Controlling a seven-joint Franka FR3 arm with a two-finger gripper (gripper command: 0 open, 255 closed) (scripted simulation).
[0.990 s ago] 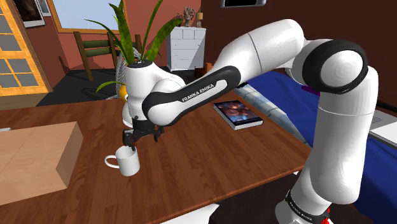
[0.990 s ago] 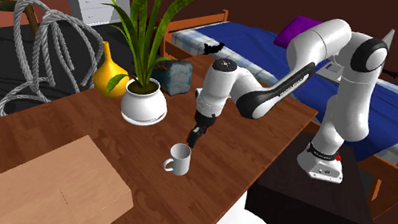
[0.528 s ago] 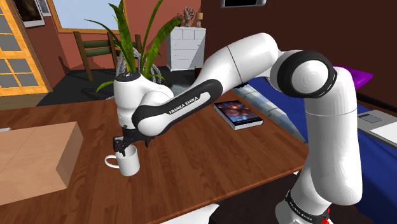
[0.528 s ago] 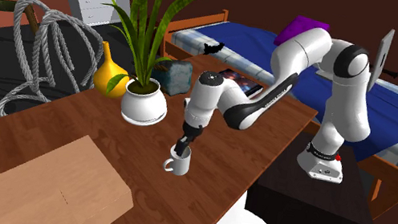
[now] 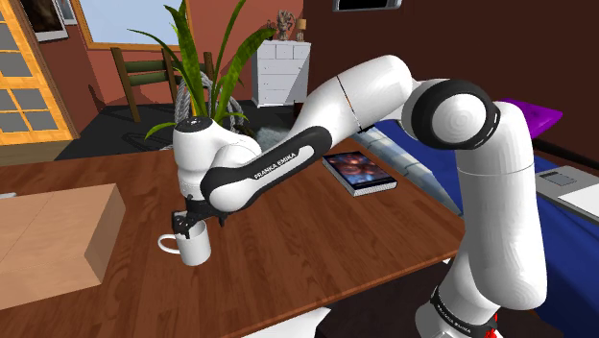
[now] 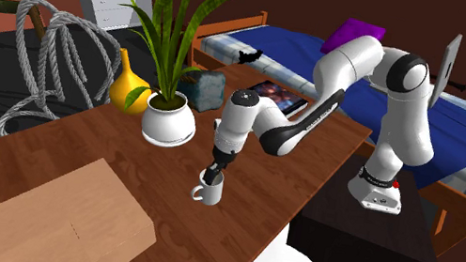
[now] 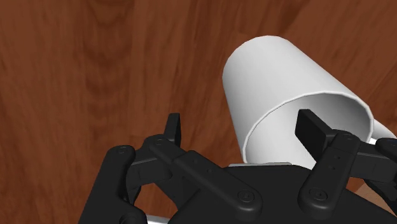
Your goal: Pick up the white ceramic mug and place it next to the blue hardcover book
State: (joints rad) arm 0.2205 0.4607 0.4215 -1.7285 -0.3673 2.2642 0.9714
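Observation:
The white mug [image 5: 195, 249] stands upright on the brown wooden table [image 5: 288, 250], its handle toward the shoulder view's left. My black gripper [image 5: 184, 226] is down at its rim and open. In the wrist view one finger [image 7: 313, 127] sits inside the mug [image 7: 280, 83] and the other finger [image 7: 173, 127] is outside, apart from the wall. From the second exterior view the gripper [image 6: 212, 175] hangs right over the mug [image 6: 208, 191]. The book [image 5: 358, 172], dark-covered with a picture, lies flat near the table's far corner [image 6: 273, 93].
A cardboard box [image 5: 53, 240] lies close to the mug on the shoulder view's left. A plant in a white pot [image 6: 169, 121], a yellow vase [image 6: 126, 87] and a grey-blue object [image 6: 209, 89] stand along the table's far side. A blue bed [image 6: 326, 68] lies beyond.
The arm has swung toward the shoulder view's left and lowered. The gripper went from just above the mug down onto its rim. The mug has not moved.

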